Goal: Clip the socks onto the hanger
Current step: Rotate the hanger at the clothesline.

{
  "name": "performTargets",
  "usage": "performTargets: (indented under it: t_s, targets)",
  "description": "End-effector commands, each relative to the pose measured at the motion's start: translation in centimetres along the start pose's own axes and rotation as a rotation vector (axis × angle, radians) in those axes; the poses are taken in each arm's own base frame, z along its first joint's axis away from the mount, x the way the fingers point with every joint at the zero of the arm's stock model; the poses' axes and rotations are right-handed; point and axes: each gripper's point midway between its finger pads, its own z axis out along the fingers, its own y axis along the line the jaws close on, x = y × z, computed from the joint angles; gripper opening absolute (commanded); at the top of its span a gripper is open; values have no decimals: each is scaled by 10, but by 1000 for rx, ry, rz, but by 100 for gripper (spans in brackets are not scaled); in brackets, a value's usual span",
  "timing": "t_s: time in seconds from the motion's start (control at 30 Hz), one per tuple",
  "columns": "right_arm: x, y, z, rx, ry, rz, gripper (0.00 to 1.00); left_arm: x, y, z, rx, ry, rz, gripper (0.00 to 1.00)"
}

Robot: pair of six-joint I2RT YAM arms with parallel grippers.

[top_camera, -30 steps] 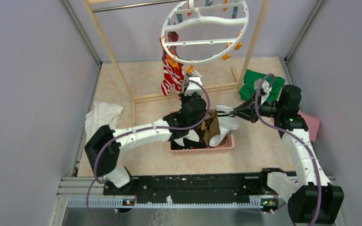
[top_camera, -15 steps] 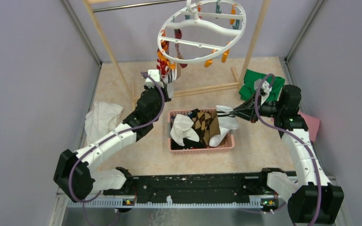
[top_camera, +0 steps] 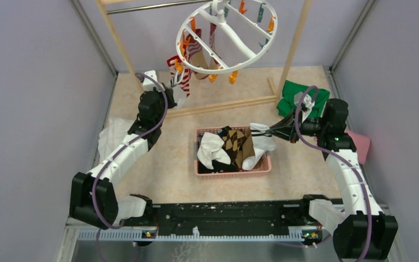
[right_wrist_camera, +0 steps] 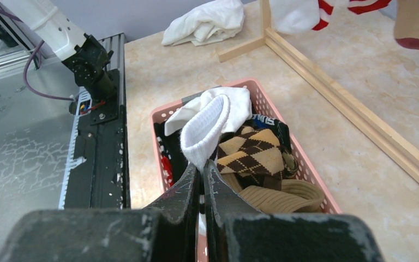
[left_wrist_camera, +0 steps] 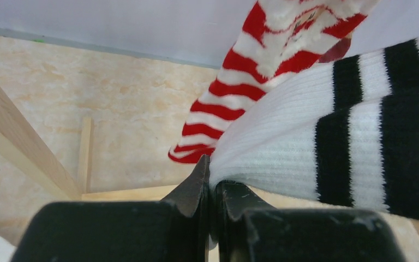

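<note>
Basket [top_camera: 233, 173] of socks [top_camera: 237, 143] near green cloth [top_camera: 290, 94]

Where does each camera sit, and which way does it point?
Top external: above and behind the robot, looking down on the hanger, basket and both arms.
Left wrist: on the left arm, looking along the left gripper, shut on a banded sock.
Right wrist: on the right arm, looking along the right gripper, shut on a white sock over the basket.
Shared: top and right wrist views both show the basket.
</note>
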Motion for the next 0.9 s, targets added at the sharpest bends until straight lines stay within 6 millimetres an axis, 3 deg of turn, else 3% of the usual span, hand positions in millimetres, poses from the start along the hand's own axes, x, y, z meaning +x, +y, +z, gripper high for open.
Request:
performTargets:
  t_s: [0.0,0.1,0.3,0.53,0.87]
  targets:
    - [-3,1,-2,-17,-10,-28,0,-28,-5,14,64,-52,-72,8]
    - [-3,2,-2,-20,-11,-27,0,-34,2,22,77,-51,-100,8]
    - [-3,4,-2,-32,-13,-26,0,-43,-4,29,134,-60,-116,11]
    - [-2,6,-1,-48,-16,-26,0,-35,-25,19,260,-33,-136,19]
    - [-1,5,-1,-52,-16,-18,0,-33,-31,-1,313,-34,-158,24]
